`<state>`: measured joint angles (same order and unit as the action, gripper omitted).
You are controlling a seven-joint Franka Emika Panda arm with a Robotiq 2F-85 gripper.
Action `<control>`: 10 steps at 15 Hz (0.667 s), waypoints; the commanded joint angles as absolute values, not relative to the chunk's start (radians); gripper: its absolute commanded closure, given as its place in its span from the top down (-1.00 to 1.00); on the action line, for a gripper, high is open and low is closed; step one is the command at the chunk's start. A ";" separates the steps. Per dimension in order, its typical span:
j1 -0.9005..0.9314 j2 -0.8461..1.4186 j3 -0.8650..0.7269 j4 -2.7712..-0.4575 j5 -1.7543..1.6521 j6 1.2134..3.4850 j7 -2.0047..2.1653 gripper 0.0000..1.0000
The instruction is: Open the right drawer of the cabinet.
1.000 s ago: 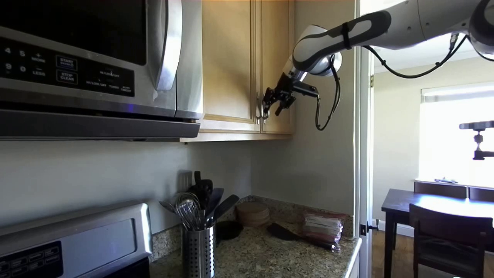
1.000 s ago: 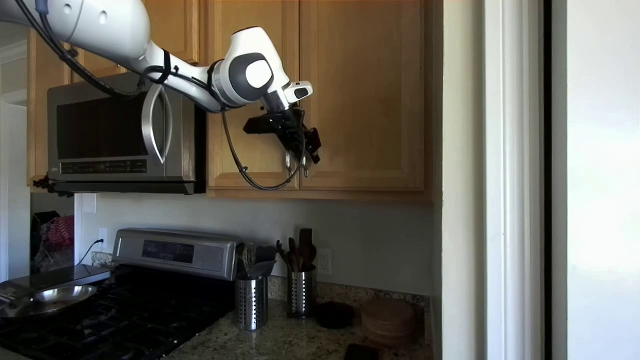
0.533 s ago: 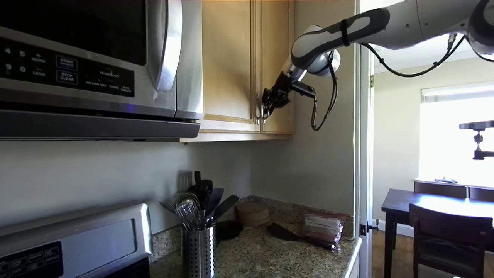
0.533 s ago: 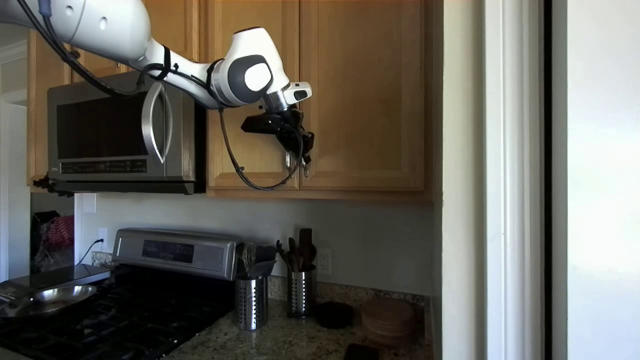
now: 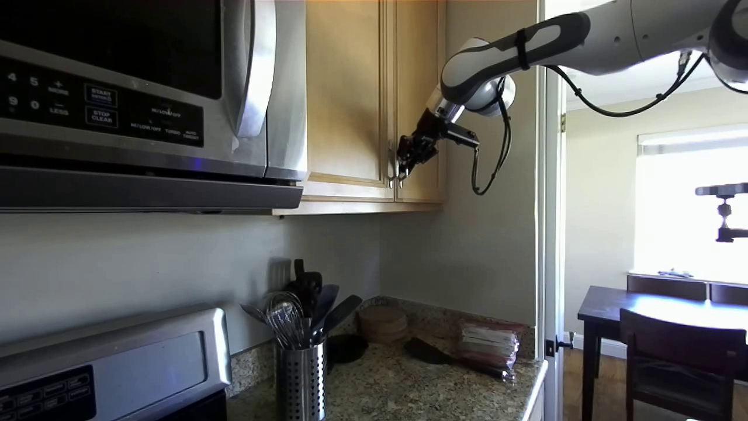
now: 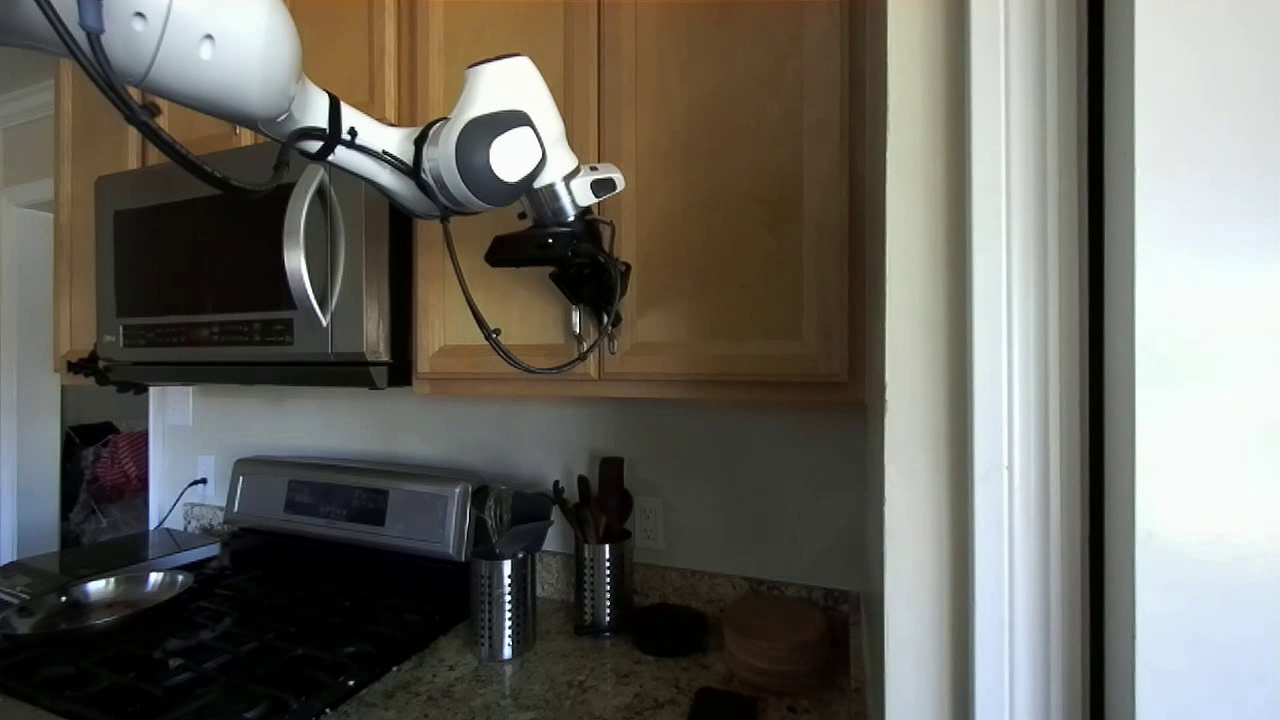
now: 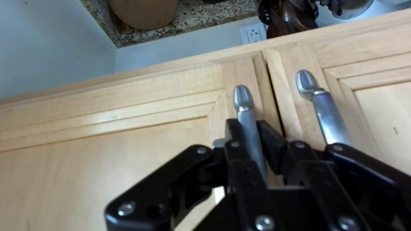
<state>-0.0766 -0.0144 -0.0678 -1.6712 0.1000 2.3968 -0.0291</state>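
The right door, a tall maple door (image 6: 725,190), is closed flush on the cabinet (image 6: 700,389); it also shows in an exterior view (image 5: 417,76) and the wrist view (image 7: 106,166). Its metal bar handle (image 7: 243,98) runs between my black fingers in the wrist view, with its lower tip sticking out. My gripper (image 7: 249,125) is shut on this handle. In both exterior views my gripper (image 5: 404,166) (image 6: 612,305) sits at the handle, pointing down toward the door. The handle's upper part is hidden by the gripper.
The twin door (image 6: 460,310) with its own handle (image 7: 330,118) is close beside my right-hand finger in the wrist view. A steel microwave (image 6: 210,260) adjoins the cabinet. A side wall (image 5: 485,245) borders the right door. Utensil holders (image 6: 503,605) stand on the counter below.
The gripper's fingers have closed around the right door's handle since a second ago. The arm has shifted slightly toward the cabinet. The door has not moved.
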 commanded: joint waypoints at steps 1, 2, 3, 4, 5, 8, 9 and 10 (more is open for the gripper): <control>-0.090 -0.016 -0.087 -1.698 0.101 2.382 -0.114 -0.81; -0.094 -0.022 -0.091 -1.707 0.096 2.376 -0.128 -0.81; -0.099 -0.028 -0.096 -1.716 0.086 2.371 -0.129 -0.81; -0.101 -0.035 -0.099 -1.719 0.083 2.361 -0.132 -0.81; -0.105 -0.049 -0.103 -1.727 0.074 2.340 -0.125 -0.81; -0.112 -0.067 -0.113 -1.744 0.044 2.297 -0.104 -0.81; -0.116 -0.077 -0.117 -1.750 0.029 2.283 -0.087 -0.81; -0.119 -0.084 -0.120 -1.754 0.012 2.274 -0.071 -0.81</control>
